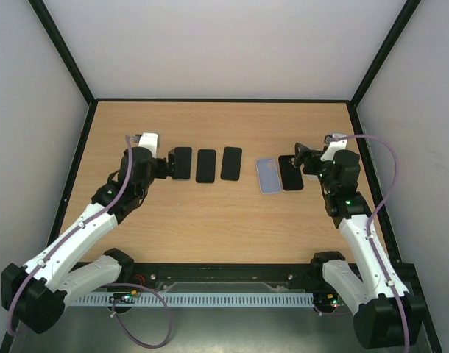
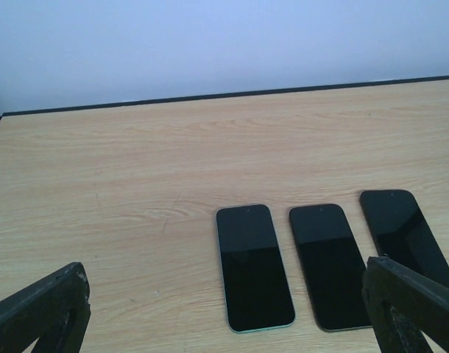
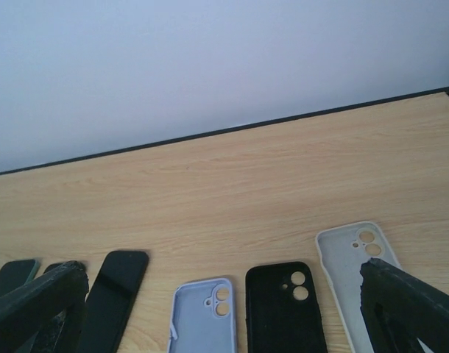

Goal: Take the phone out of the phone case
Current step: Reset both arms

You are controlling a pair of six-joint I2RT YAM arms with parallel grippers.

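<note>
The lavender-blue phone case (image 1: pixel 268 176) lies right of centre with its hollow side up and nothing in it; it also shows in the right wrist view (image 3: pixel 202 318). No phone sits in it, and a phone with back lenses is not in view. Three plain black phones (image 1: pixel 205 165) lie screen up in a row to its left. My left gripper (image 1: pixel 168 168) is open and empty at the left end of that row (image 2: pixel 224 272). My right gripper (image 1: pixel 298 157) is open and empty just right of the case (image 3: pixel 223 268).
A black shell (image 3: pixel 283 312) with two round cut-outs lies right of the lavender case (image 1: pixel 291 173). A pale grey shell (image 3: pixel 349 268) lies further right, partly under my right finger. Black frame posts and white walls enclose the wooden table (image 1: pixel 210 220).
</note>
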